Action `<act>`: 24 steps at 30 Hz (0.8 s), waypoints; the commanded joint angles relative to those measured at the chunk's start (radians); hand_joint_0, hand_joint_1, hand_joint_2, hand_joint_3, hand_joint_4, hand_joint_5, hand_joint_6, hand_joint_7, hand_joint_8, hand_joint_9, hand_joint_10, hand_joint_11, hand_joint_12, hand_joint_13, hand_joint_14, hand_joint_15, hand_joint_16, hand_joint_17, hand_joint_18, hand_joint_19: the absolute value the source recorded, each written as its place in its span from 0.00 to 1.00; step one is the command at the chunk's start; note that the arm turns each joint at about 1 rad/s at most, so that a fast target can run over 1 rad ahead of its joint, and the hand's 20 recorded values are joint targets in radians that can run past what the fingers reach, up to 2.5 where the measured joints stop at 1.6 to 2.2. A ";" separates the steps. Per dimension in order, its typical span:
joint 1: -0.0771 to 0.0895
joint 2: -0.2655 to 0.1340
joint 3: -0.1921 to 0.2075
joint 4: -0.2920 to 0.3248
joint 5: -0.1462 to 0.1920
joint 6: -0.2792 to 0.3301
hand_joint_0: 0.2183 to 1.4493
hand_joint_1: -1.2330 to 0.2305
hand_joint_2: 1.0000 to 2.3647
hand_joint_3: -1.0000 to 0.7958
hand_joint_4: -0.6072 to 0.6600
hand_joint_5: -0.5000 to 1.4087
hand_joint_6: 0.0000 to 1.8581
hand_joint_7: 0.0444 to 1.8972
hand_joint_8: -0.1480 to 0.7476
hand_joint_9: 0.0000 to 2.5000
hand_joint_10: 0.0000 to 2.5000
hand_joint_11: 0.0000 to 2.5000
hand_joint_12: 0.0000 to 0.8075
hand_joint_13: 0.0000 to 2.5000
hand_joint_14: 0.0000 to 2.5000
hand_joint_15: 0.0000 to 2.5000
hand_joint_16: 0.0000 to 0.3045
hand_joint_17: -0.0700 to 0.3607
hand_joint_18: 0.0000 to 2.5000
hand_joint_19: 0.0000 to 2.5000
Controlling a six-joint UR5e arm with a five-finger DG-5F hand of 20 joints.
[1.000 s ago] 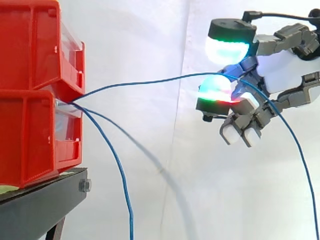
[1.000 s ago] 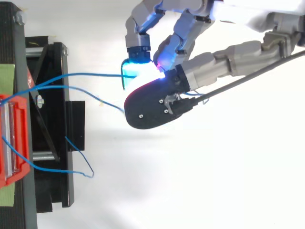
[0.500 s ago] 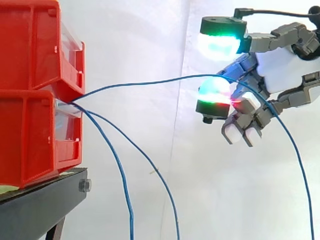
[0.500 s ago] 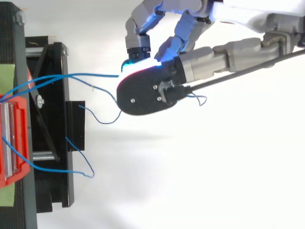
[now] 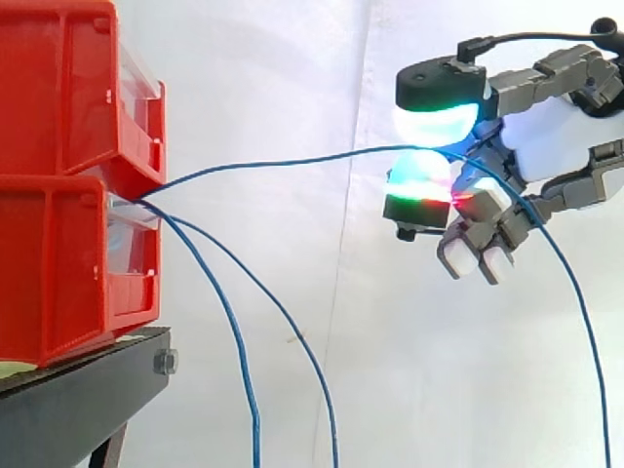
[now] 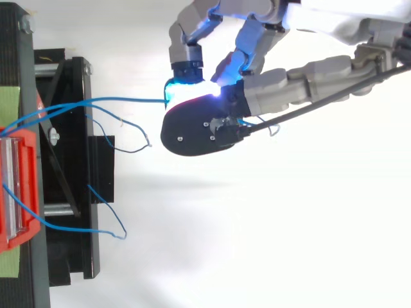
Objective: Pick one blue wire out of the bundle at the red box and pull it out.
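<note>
Two red bins are stacked on a black stand at the left. Several blue wires come out between them. One blue wire runs up and right to my hand, then drapes down past the right edge. It passes between a green-white glowing pad above and a green-red pad below, which pinch it. The other fingers curl below. From above, the same wire leads from the bin to the hand.
Two more blue wires hang from the bins toward the floor. In the top view a loose wire end lies near the stand, and another loop lies lower down. A white curtain is behind.
The upper glowing pad has come down onto the blue wire, closing the gap to the lower pad. The loose wire end near the hand has drawn back toward the stand.
</note>
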 commanded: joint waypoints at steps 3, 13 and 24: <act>-0.002 0.000 0.000 0.000 0.000 0.000 0.29 0.37 0.01 0.48 0.68 0.20 0.47 0.55 0.64 0.48 0.01 0.31 0.58 0.38 0.00 0.18 0.19 0.47 0.37 0.23; -0.005 0.000 0.000 0.000 -0.002 0.000 0.31 0.34 0.01 0.50 0.67 0.20 0.48 0.56 0.64 0.47 0.01 0.31 0.57 0.37 0.00 0.17 0.19 0.46 0.36 0.23; -0.005 0.002 0.015 -0.011 -0.003 0.002 0.31 0.34 0.01 0.52 0.65 0.20 0.49 0.55 0.64 0.47 0.01 0.31 0.57 0.37 0.00 0.18 0.19 0.46 0.36 0.22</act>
